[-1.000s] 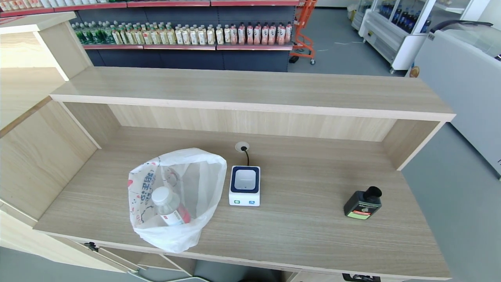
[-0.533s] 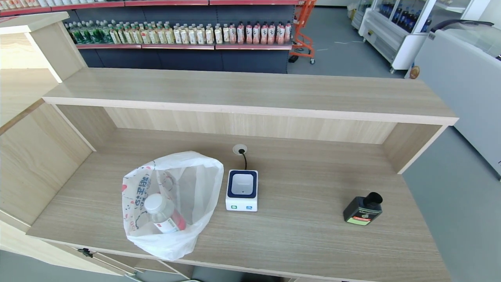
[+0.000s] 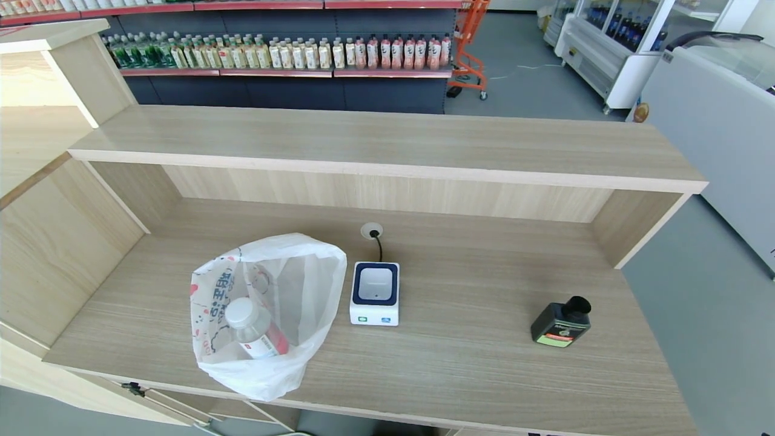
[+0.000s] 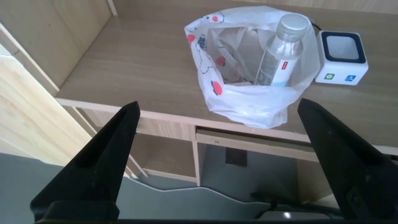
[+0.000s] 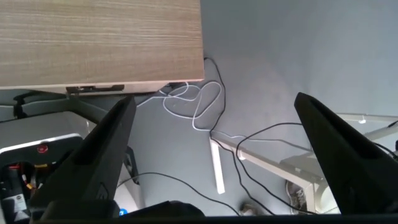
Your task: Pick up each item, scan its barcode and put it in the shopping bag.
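This is a shop, a small supermarket seen from behind its checkout. Long shelves (image 3: pixel 278 72) across the aisle carry rows of bottled drinks (image 3: pixel 303 56). A glass-fronted cooler (image 3: pixel 611 36) stands at the far right, with a chest freezer (image 3: pixel 714 109) near it, and an orange trolley (image 3: pixel 471 54) is parked at the shelves' end. The wooden counter (image 3: pixel 484 351) has a raised customer ledge, and on its lower top sit a barcode scanner (image 3: pixel 375 293) and a plastic shopping bag (image 3: pixel 218 297).
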